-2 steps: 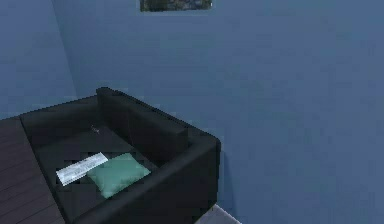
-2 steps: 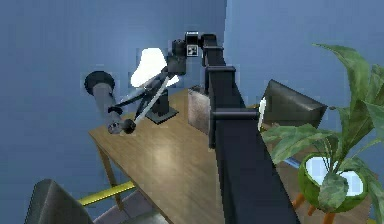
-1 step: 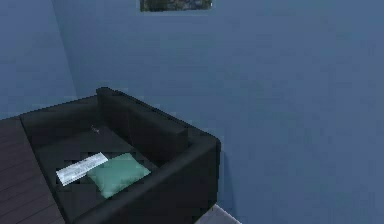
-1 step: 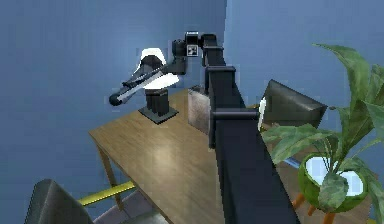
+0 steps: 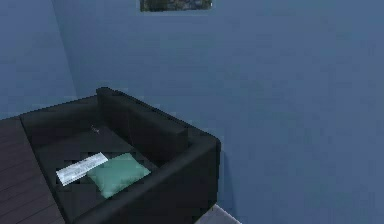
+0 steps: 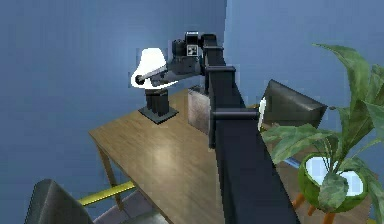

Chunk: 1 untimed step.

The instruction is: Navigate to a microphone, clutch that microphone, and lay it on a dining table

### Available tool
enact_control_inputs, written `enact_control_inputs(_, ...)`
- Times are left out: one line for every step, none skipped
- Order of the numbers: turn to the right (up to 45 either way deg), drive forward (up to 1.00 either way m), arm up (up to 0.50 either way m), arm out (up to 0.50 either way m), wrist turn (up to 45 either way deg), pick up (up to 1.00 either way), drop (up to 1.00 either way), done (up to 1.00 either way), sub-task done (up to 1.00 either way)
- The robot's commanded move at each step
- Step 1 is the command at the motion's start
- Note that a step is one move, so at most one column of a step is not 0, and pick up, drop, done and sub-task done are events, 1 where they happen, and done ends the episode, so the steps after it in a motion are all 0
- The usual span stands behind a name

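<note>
In the arm side view my arm (image 6: pixel 235 130) rises as a dark bar from the bottom edge to the top. Its gripper (image 6: pixel 145 78) reaches left in front of a lamp with a white shade (image 6: pixel 151 62) and a dark base (image 6: pixel 157 108). The lamp stands at the far end of a wooden table (image 6: pixel 125 150). With the lamp right behind the fingers, I cannot tell whether the gripper holds anything.
Dark chairs stand at the table's far right (image 6: pixel 292 105) and near left (image 6: pixel 50 205); a yellow bar (image 6: pixel 105 195) lies by the latter. A leafy plant (image 6: pixel 345 120) fills the right. Ahead, a black sofa (image 5: pixel 130 150) in a blue corner carries a teal cushion (image 5: pixel 118 172) and a white sheet (image 5: pixel 82 168).
</note>
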Motion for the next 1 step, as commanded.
enact_control_inputs(0.0,0.00,0.00,0.00,45.0,0.00,0.00,0.00,0.00)
